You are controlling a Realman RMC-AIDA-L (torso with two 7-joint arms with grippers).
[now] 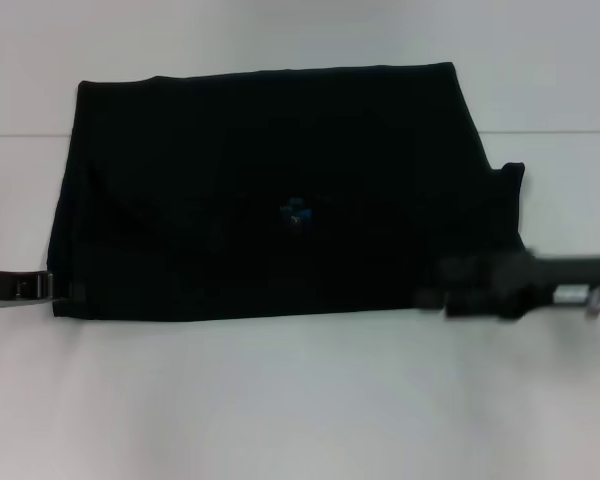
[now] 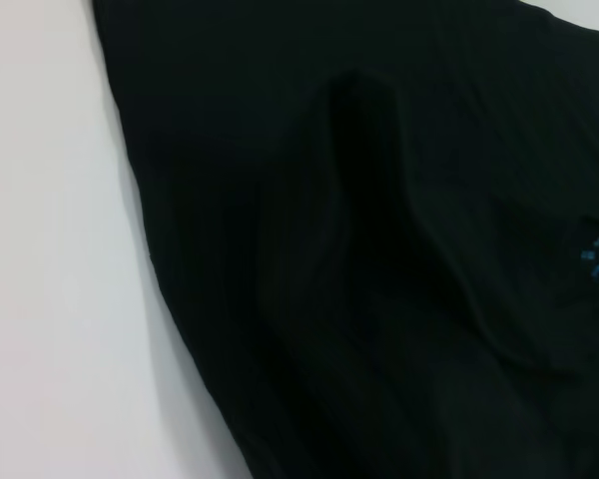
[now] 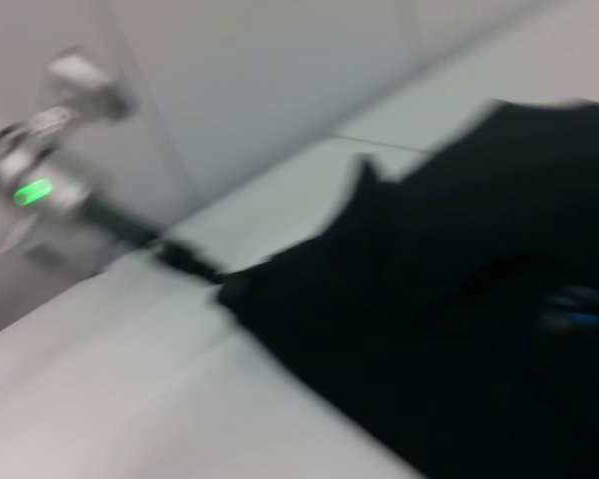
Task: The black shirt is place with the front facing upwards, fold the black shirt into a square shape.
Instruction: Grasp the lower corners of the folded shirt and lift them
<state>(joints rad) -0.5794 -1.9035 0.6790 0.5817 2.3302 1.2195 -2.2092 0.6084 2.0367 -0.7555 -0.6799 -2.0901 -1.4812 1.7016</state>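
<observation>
On the near edge of the black shirt you have both claws at work. The left claw sits at the near left corner of the cloth, touching or just over its hem; whether it is pinching the fabric you cannot tell from any view. The right claw lies across the near right corner, over the cloth; its fingers merge with the black fabric, so you cannot tell their state either.

Status of fold: the shirt lies flat on the white worktop as a wide rectangle, wider than deep. No sleeves stick out except a small flap at the right edge. The blue neck label shows near the middle of the top layer, and no white lettering is visible, so judge the sleeves and at least one lengthwise fold as done.

Left wrist view: a raised ridge of cloth runs across the top layer, so the layer is not lying smooth.

Remaining, by judgement: one more fold across the long direction, bringing one short end over the other, to reach a square; then flatten the ridge and tuck the right flap.

Far edge of the shirt looks straight and even.
</observation>
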